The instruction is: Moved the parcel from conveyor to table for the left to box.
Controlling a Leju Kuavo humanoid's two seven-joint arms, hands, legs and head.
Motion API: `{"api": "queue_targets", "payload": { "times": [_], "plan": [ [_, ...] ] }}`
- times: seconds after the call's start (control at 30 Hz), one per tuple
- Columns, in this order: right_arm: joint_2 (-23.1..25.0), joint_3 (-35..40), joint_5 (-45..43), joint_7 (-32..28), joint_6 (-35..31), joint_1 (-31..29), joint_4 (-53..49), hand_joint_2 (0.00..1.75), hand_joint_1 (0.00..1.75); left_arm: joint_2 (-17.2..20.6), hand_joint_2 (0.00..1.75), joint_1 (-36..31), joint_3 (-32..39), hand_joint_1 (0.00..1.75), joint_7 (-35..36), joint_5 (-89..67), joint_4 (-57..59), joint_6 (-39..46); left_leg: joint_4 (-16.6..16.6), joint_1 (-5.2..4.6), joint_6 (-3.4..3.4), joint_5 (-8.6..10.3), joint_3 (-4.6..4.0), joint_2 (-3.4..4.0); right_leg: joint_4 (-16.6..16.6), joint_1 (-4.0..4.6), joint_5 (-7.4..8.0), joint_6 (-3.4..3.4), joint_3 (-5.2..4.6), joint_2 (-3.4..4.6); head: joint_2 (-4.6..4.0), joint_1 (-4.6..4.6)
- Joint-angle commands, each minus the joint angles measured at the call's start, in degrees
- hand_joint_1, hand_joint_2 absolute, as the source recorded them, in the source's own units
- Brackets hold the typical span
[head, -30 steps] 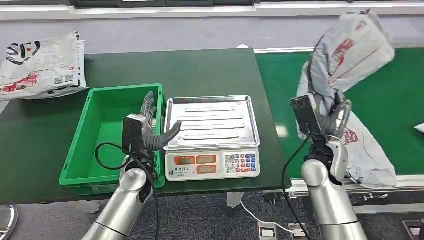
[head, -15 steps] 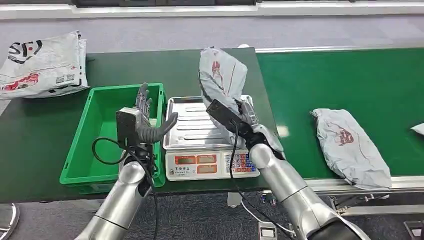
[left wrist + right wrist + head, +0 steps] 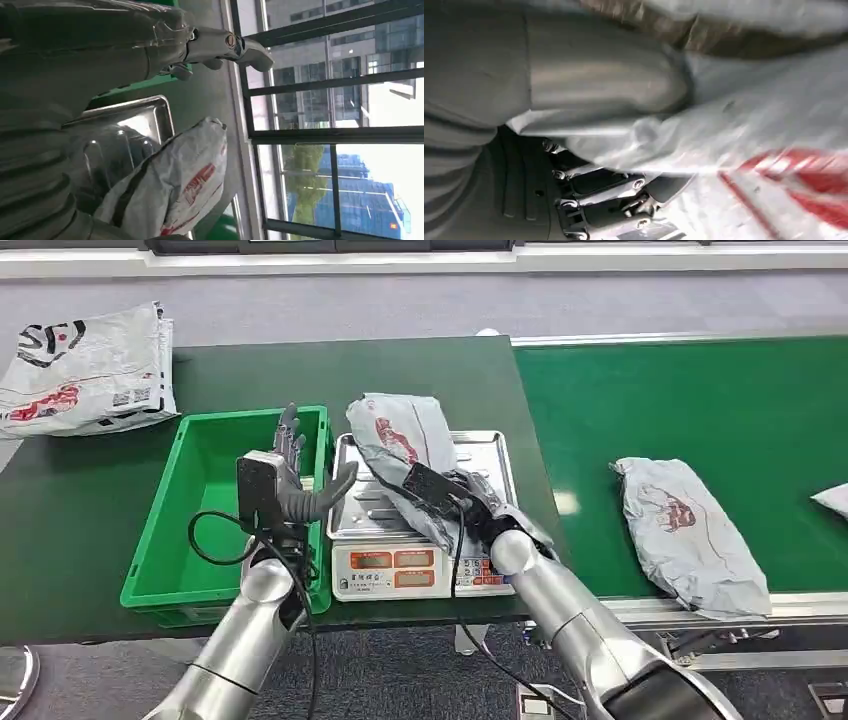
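Lowering: right robot hand (image 3: 478, 502) gripping parcel (image 3: 400, 440), now on scale pan (image 3: 495, 455); left robot hand (image 3: 295, 485) spread.

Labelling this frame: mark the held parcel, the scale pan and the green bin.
held parcel (image 3: 398, 430), head view, on its red print.
scale pan (image 3: 490, 455), head view, bare right side.
green bin (image 3: 160, 550), head view, left wall.

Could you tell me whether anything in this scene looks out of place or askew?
Nothing looks damaged or spilled. The grey parcel lies crooked on the scale's steel tray, overhanging its far-left corner, with the right hand gripping it. A second parcel lies slanted on the conveyor.
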Motion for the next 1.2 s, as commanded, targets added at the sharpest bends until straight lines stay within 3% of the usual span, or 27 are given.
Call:
{"api": "queue_targets", "payload": {
  "times": [0.03, 0.23, 0.53, 0.67, 0.83, 0.9, 0.97, 1.03, 1.2],
  "plan": [
    [-1.7, -2.6, -4.4, -8.3, -7.9, 7.1, -2.7, 1.75, 0.00, 0.3, 1.75, -2.0, -4.1, 0.00, -0.4, -1.0, 3.2, 0.6, -0.2, 0.03, 0.03, 0.04, 0.24, -0.19, -0.3, 0.04, -0.02, -0.01, 0.33, -0.21, 0.00, 0.00],
    [-1.4, -10.2, -16.2, -20.5, -10.5, 15.0, -16.0, 1.75, 0.00, -1.4, 1.75, -3.7, -5.2, 0.00, -1.2, 0.1, 5.2, 0.3, 0.0, 0.00, 0.04, 0.00, 0.04, -0.19, -0.1, 0.01, -0.05, 0.00, 0.08, -0.18, 0.00, 0.00],
    [-1.8, -9.8, -16.5, -20.5, -10.3, 15.5, -17.4, 1.75, 0.00, -1.5, 1.75, -4.1, -5.6, 0.00, -1.6, 0.3, 6.1, 0.5, -0.1, -0.04, 0.06, -0.02, 0.04, -0.05, -0.1, -0.03, -0.01, 0.00, 0.00, -0.02, 0.00, 0.00],
    [-1.3, -10.4, -23.3, -25.5, -9.7, 15.1, -20.3, 1.75, 0.00, -1.2, 1.75, -6.7, -7.7, 0.00, -2.5, -1.6, 9.0, 3.2, -0.1, -0.03, 0.05, -0.01, 0.03, -0.03, -0.1, -0.01, 0.00, 0.00, -0.01, -0.01, 0.00, 0.00],
    [-0.4, -13.9, -34.3, -27.6, -8.2, 15.5, -26.6, 1.75, 0.00, -3.4, 1.75, -11.5, -9.1, 0.00, -1.9, -2.4, 14.3, 4.3, 0.0, -0.04, 0.07, 0.00, -0.05, -0.14, 0.0, -0.03, -0.03, 0.00, -0.04, -0.13, 0.00, 0.00],
    [-0.2, -16.4, -37.7, -28.2, -10.5, 15.9, -29.3, 1.75, 0.00, -4.2, 1.75, -13.9, -10.8, 0.00, 0.3, -4.2, 17.2, 2.6, 0.1, -0.04, 0.07, 0.00, -0.11, -0.22, 0.0, -0.02, -0.05, 0.00, -0.07, -0.21, 0.00, 0.00],
    [-0.8, -18.0, -33.7, -29.3, -17.5, 16.3, -30.5, 1.75, 0.00, -5.1, 1.75, -14.9, -11.3, 0.00, 2.8, -5.3, 19.4, 1.6, 0.1, -0.03, 0.07, 0.00, -0.09, -0.21, 0.0, -0.02, -0.04, 0.01, -0.05, -0.22, 0.00, 0.00],
    [-1.4, -19.8, -24.1, -28.4, -27.4, 17.4, -30.4, 1.75, 0.00, -5.5, 1.75, -15.1, -12.1, 0.00, 4.2, -7.7, 22.2, 1.5, 0.0, -0.07, 0.08, 0.01, -0.01, -0.22, -0.1, -0.05, -0.02, 0.03, 0.04, -0.23, 0.00, 0.00],
    [-2.5, -23.0, -21.4, -27.9, -29.8, 18.4, -22.5, 1.75, 0.00, -5.2, 1.75, -14.1, -12.0, 0.00, 3.9, -9.9, 28.1, 1.3, -0.2, -0.08, 0.08, 0.00, 0.25, -0.08, -0.3, -0.06, 0.04, 0.03, 0.28, -0.08, 0.00, 0.02]
  ]
}}
